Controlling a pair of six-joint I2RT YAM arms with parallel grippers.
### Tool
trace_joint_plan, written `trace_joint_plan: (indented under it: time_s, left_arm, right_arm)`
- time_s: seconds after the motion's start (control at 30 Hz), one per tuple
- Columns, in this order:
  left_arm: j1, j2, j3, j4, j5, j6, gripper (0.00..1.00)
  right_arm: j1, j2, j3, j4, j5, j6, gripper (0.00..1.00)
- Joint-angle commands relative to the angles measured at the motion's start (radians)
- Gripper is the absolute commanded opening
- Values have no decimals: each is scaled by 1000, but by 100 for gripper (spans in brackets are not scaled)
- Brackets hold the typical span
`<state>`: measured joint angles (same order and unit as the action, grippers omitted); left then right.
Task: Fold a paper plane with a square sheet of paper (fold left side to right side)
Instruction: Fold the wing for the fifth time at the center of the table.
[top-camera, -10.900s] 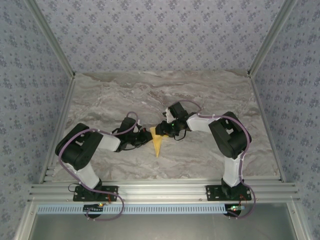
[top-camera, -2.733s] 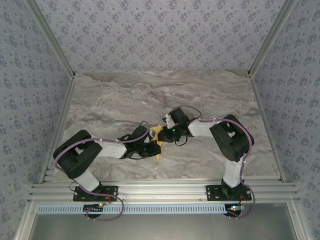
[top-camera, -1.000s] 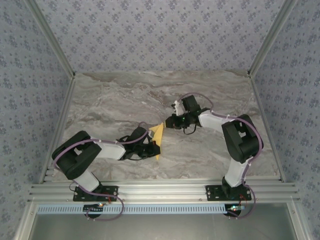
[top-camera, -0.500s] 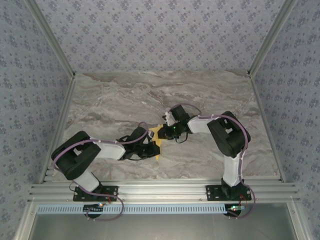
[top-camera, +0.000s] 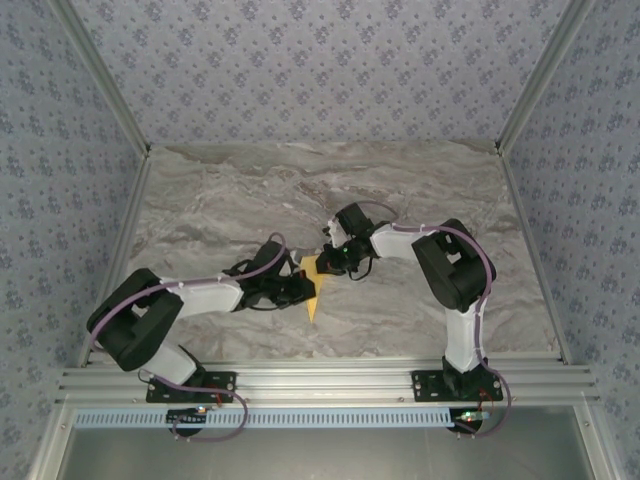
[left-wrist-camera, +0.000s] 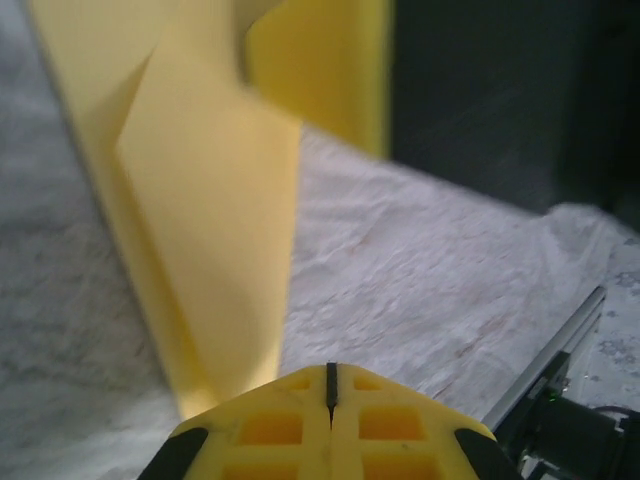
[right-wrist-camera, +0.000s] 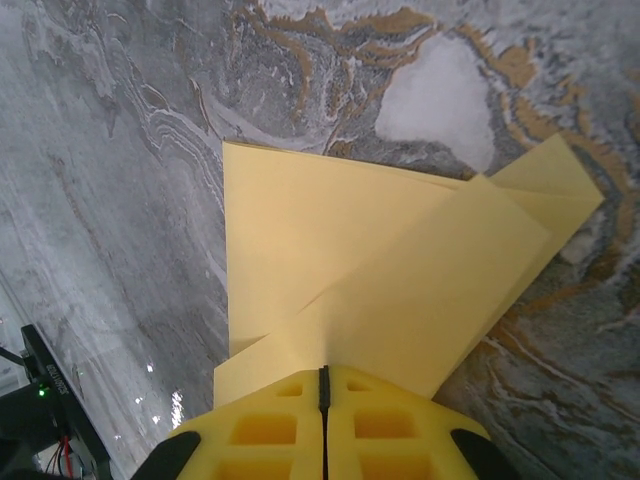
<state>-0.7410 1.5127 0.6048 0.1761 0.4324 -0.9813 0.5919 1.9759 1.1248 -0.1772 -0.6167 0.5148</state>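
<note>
Two pincers closed, left pincer (left-wrist-camera: 330, 378), right pincer (right-wrist-camera: 322, 378), tips against folded yellow paper plane (right-wrist-camera: 330, 240)

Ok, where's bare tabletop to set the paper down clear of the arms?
Free: the far strip of table along the back wall, and the patch right of the right arm. Crowded: the centre, where left claw and right claw meet at the paper.

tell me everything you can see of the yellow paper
The yellow paper is thin, matte and plain, folded into a tapering, layered wedge with sharp creases. It lies on the grey marble table between the two arms, and one flap looks raised off the surface. The shut right claw meets its edge and the shut left claw sits at its base. Whether either pinches it is unclear.
</note>
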Motion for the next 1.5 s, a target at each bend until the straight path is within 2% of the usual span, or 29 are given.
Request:
trace_joint_plan:
  time_s: [0.0,0.27,0.6,1.07,1.47]
  left_arm:
    - [0,27,58,-25,43,39,1]
    - [1,149,113,-7,47,56,0]
    - [-1,188,93,-73,5,68,0]
    - [-78,50,-49,-181,10,81,0]
    - [-86,-92,-176,-228,-7,46,0]
  right_arm:
    - [1,37,4,-84,46,-19,7]
    - [5,37,9,-91,45,-18,7]
    - [6,34,18,-126,65,-29,7]
    - [0,63,51,-169,84,-33,7]
    - [-1,75,58,-179,86,-33,7]
